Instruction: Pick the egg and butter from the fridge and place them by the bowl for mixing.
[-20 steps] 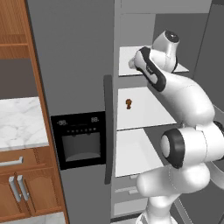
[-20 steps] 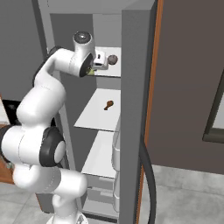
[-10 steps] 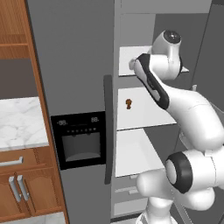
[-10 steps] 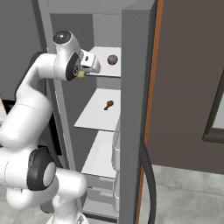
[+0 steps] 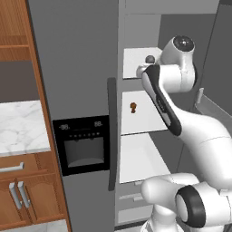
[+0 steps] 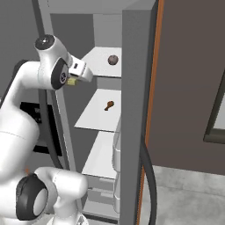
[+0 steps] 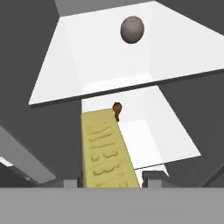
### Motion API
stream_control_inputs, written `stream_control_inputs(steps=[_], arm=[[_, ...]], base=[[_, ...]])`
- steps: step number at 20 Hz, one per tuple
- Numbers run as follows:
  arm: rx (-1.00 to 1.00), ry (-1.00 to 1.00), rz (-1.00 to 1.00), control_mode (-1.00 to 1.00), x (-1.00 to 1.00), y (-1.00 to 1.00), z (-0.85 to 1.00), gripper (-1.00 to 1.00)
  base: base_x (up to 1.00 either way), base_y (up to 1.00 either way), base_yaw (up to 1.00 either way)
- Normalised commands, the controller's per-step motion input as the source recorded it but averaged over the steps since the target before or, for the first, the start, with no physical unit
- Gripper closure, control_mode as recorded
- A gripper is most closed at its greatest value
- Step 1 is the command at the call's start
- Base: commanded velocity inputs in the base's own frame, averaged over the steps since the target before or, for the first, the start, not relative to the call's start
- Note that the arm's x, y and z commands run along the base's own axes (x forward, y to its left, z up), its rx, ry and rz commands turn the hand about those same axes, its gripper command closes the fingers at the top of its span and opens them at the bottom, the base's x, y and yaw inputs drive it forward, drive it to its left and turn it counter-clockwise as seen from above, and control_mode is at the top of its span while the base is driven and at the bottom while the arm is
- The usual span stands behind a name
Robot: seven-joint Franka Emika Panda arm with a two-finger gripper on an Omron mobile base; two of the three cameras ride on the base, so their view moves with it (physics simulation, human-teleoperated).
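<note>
Butter, a mustard-yellow flat rectangular stick (image 7: pixel 109 148), sits clenched in the tool (image 7: pixel 111 177) in hand view; the dark grey-brown rounded egg (image 7: pixel 132 29) lies on the white upper shelf (image 7: pixel 78 57) beyond. Left base view: tall grey fridge (image 5: pixel 77 68), marble countertop (image 5: pixel 20 124) left of it. Right base view: tool just outside the shelves; swinging out, the stick could clip the fridge wall and slip.

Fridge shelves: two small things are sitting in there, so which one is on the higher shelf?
The egg, a grey-brown ball, lies on the upper white shelf of the fridge. The small brown stalked item sits one shelf below.
</note>
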Motion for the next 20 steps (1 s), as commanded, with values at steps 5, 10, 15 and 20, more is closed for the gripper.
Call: stream_control_inputs(steps=[5, 10, 15, 20], arm=[[0.07, 0.0, 0.0, -1.0, -0.62, 0.03, -0.01, 1.0], [0.02, 0.0, 0.0, -1.0, -0.59, 0.0, -0.07, 1.0], [0.0, 0.01, -0.03, -1.0, -0.49, 0.06, -0.23, 1.0], [0.0, 0.04, -0.04, -1.0, -0.38, 0.05, -0.27, 1.0]], base=[[0.0, 0.0, 0.0], [0.0, 0.0, 0.0], [0.0, 0.0, 0.0], [0.0, 0.0, 0.0]])
